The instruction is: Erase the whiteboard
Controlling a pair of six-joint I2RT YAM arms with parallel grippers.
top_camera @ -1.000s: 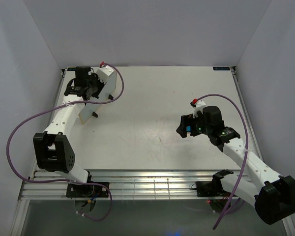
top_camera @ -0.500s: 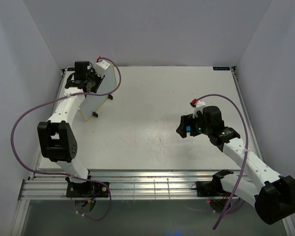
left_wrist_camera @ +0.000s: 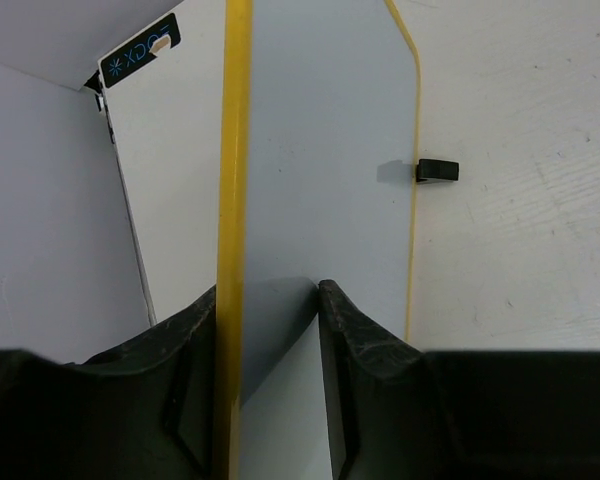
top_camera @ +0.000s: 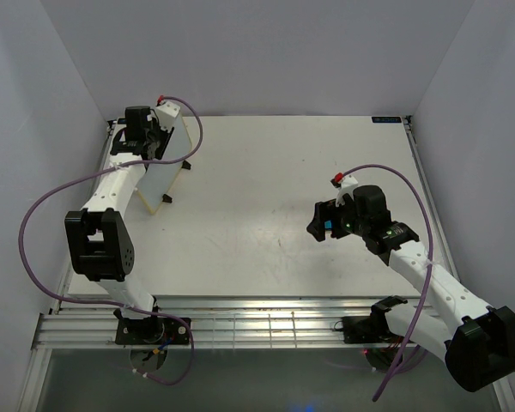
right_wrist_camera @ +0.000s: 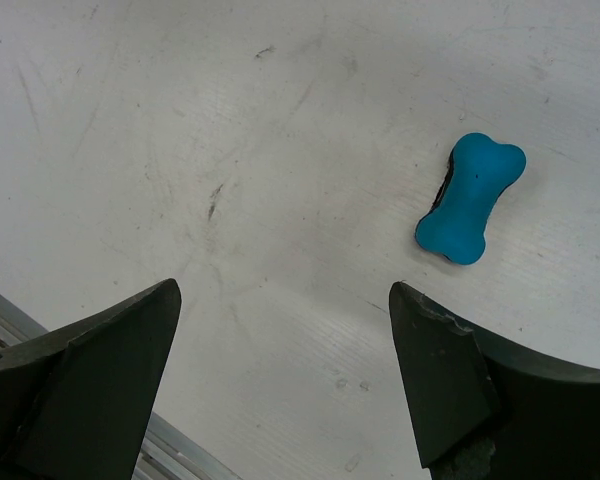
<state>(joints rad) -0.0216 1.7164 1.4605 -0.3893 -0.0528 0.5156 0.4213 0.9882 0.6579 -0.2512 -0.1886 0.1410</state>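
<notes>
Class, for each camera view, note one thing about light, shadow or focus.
Top external: glare on the near metal rails. Left wrist: the whiteboard looks grey, its black foot shadowing it. Right wrist: the blue eraser is sharp, evenly lit.

Counted items: one whiteboard [top_camera: 165, 172] with two black feet [top_camera: 166, 199], at 10 o'clock on one table [top_camera: 266, 172]; one blue eraser [right_wrist_camera: 470, 198], at 3 o'clock; two arms [top_camera: 112, 193], two grippers [right_wrist_camera: 282, 290].
</notes>
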